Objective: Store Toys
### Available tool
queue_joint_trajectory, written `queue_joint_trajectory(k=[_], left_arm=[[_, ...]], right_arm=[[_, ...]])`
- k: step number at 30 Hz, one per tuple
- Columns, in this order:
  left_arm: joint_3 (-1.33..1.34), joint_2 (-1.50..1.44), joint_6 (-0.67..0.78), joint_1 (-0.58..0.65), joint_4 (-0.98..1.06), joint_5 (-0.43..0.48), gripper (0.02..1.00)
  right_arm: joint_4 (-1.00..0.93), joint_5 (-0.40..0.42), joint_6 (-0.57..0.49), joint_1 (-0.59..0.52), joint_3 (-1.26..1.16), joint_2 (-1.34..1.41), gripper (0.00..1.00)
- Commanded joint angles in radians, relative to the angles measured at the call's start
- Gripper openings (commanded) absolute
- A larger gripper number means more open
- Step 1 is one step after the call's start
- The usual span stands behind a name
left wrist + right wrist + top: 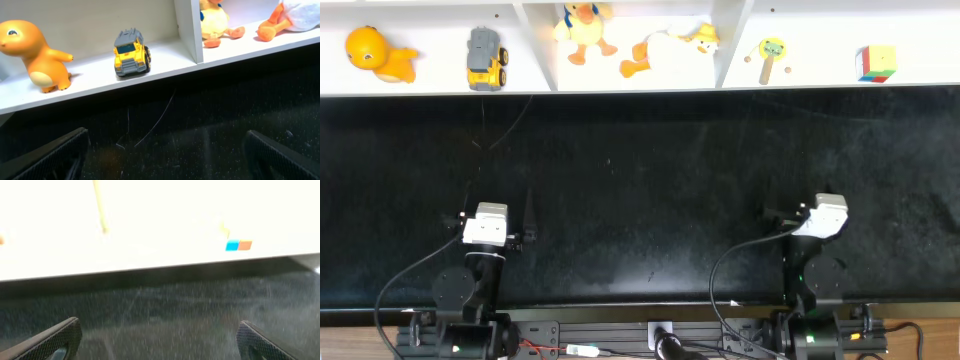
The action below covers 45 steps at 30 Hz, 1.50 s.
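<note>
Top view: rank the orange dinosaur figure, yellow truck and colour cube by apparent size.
1. orange dinosaur figure, largest
2. yellow truck, somewhat smaller
3. colour cube, smallest
All three sit on the same white shelf, so nearness hardly skews this.

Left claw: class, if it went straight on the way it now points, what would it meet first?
Probably the front edge of the white shelf, between the yellow toy truck and the divider; the black mat before it looks free. Depth is unclear: tilted down, it could touch the mat first.
</note>
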Motion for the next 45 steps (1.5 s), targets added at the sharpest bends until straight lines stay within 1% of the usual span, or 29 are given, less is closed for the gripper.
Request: queue_joint_trajectory(k=[1, 3, 5, 8, 10, 14, 20, 45], left_arm=[[-0.005, -0.013, 0.015, -0.003, -0.001, -0.008, 0.996], [-0.005, -0.013, 0.015, -0.003, -0.001, -0.008, 0.993], [-0.005, -0.013, 0.015, -0.003, -0.001, -0.008, 0.998], [-0.005, -0.013, 0.015, -0.003, -0.001, -0.008, 0.993], [-0.005, -0.013, 0.015, -0.003, -0.001, -0.008, 0.996], [-0.005, -0.013, 0.015, -0.003, -0.001, -0.008, 0.998], [-0.005, -0.013, 0.015, -0.003, -0.001, -0.008, 0.998], [-0.005, -0.013, 0.015, -0.003, -0.001, -0.008, 0.996]], right_arm=[[0.023, 0.005, 0.008, 0.004, -0.013, -0.072, 0.996], [0.000, 0.005, 0.008, 0.002, -0.013, -0.075, 0.996], [-0.001, -0.031, 0.008, -0.008, -0.013, -0.075, 0.998], [-0.012, -0.143, 0.008, -0.036, -0.013, -0.075, 0.998], [-0.012, -0.169, 0.008, -0.055, -0.013, -0.075, 0.998], [-0.011, -0.161, 0.008, -0.056, -0.013, -0.075, 0.996], [-0.010, -0.161, 0.008, -0.027, -0.013, -0.074, 0.996], [-0.010, -0.161, 0.008, -0.027, -0.013, -0.073, 0.993]])
